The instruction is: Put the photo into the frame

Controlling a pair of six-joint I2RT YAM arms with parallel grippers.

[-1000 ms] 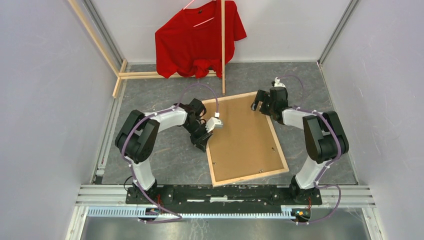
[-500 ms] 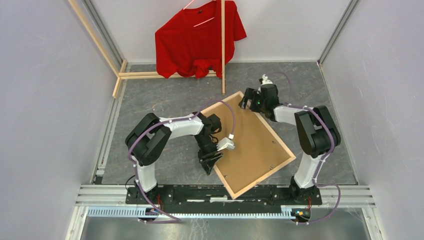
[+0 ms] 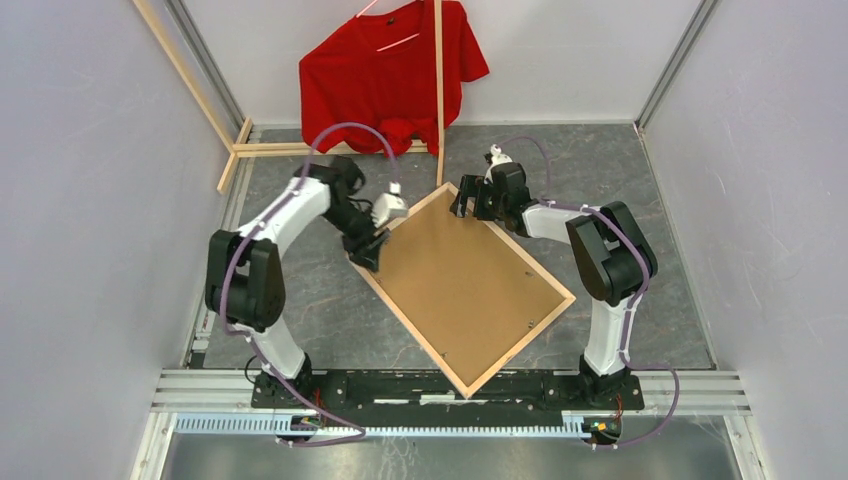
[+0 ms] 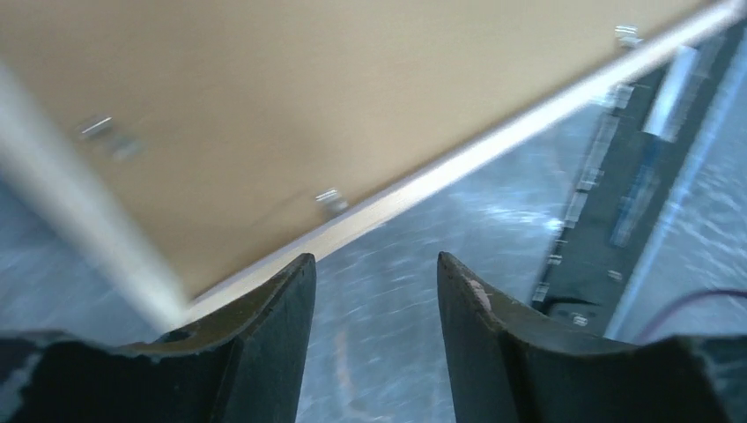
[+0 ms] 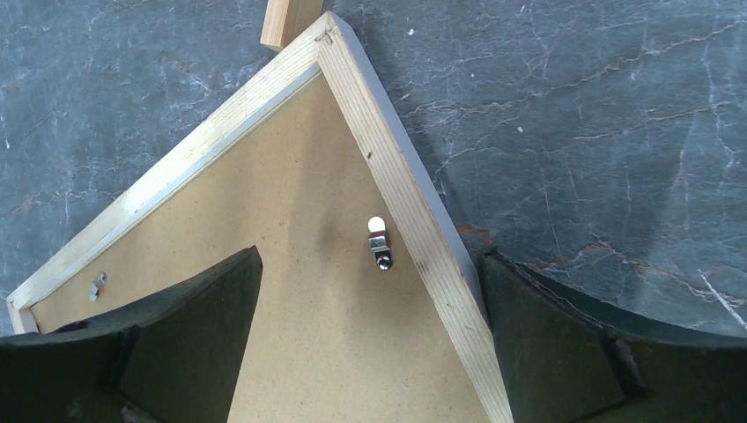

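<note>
**Top view.** The left arm (image 3: 300, 205) is stretched forward and bent inward, with the wrist tipped down at the left corner of the frame (image 3: 410, 330). The right arm (image 3: 605, 260) is folded with the elbow high, and the forearm is run leftward to the frame's far corner. The frame is laid flat mid-table, pale wood face up and turned cornerwise like a diamond. It is filled by brown backing (image 3: 465, 285). The table (image 3: 300, 310) is grey and marbled, and is shut in by pale walls on three sides. A red shirt (image 3: 390, 80) is hung on a wooden rack (image 3: 438, 90) at the back. A black base rail (image 3: 450, 385) is seen at the near edge.

**Left wrist view (blurred).** The left jaws are partly open. The fingers (image 4: 264, 352) are set apart, only table is seen between them, and nothing is held. The frame's pale edge (image 4: 458, 159) is seen just beyond the fingertips. Contact with the left fingertip cannot be told.

**Right wrist view.** The right jaws are spread wide astride the frame's far corner and are clamped on nothing. One finger (image 5: 176, 344) is held over the backing, and the other is placed just outside the wooden edge. A metal clip (image 5: 379, 242) is seen on the backing beside that edge. A pole end (image 5: 286, 19) is seen just beside the corner tip.
</note>
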